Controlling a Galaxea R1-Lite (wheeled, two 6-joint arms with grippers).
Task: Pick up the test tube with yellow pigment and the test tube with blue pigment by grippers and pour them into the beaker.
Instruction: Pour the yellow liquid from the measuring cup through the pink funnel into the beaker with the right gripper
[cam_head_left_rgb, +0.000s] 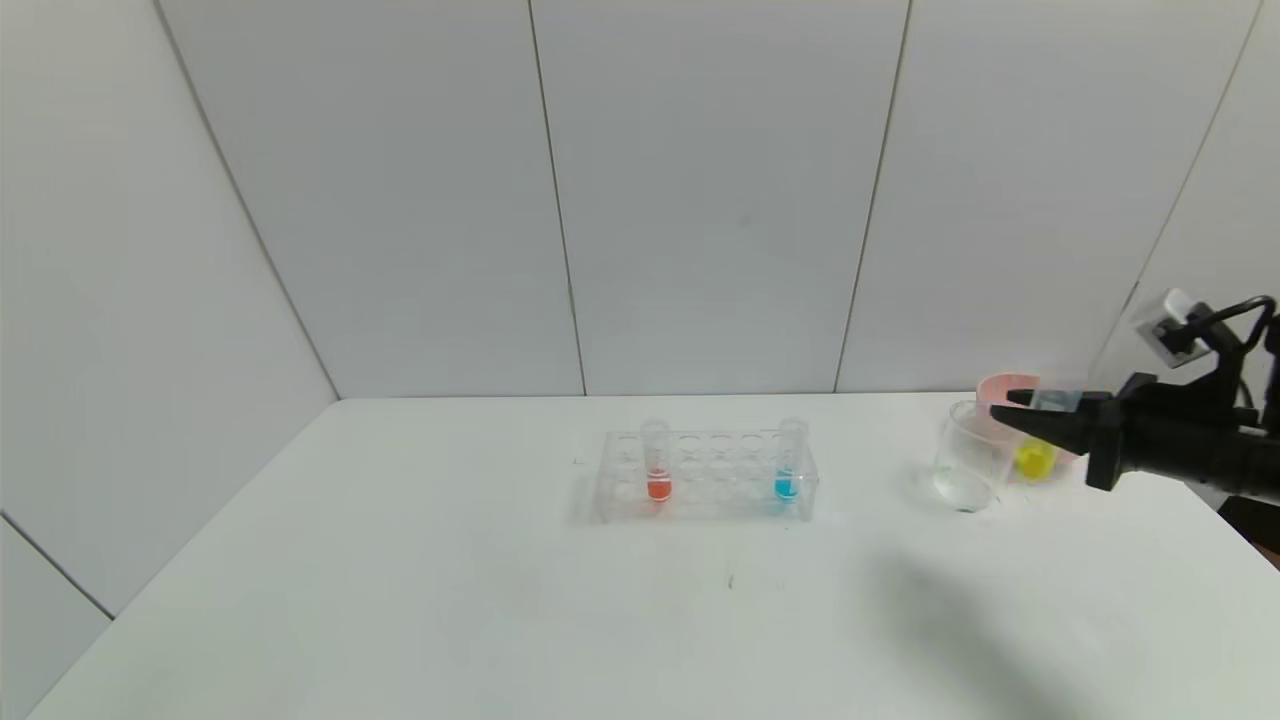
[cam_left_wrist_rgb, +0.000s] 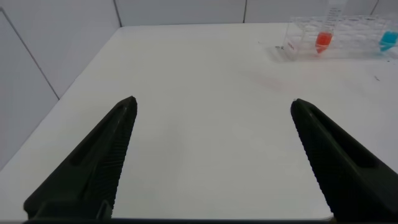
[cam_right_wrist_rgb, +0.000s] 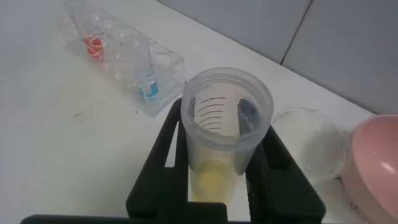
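My right gripper (cam_head_left_rgb: 1012, 410) is shut on the test tube with yellow pigment (cam_head_left_rgb: 1036, 456), held roughly upright just right of the clear beaker (cam_head_left_rgb: 964, 468) and above the table. In the right wrist view the fingers (cam_right_wrist_rgb: 163, 149) clamp the tube (cam_right_wrist_rgb: 214, 180), with the yellow liquid at its base and the beaker (cam_right_wrist_rgb: 311, 149) beside it. The test tube with blue pigment (cam_head_left_rgb: 787, 472) stands at the right end of the clear rack (cam_head_left_rgb: 708, 478); it also shows in the right wrist view (cam_right_wrist_rgb: 149, 87). My left gripper (cam_left_wrist_rgb: 213, 102) is open and empty over bare table at the left.
A tube with orange-red liquid (cam_head_left_rgb: 657, 472) stands at the rack's left end. A pink bowl (cam_head_left_rgb: 1003, 389) sits behind the beaker near the back wall. The table's right edge lies close under my right arm.
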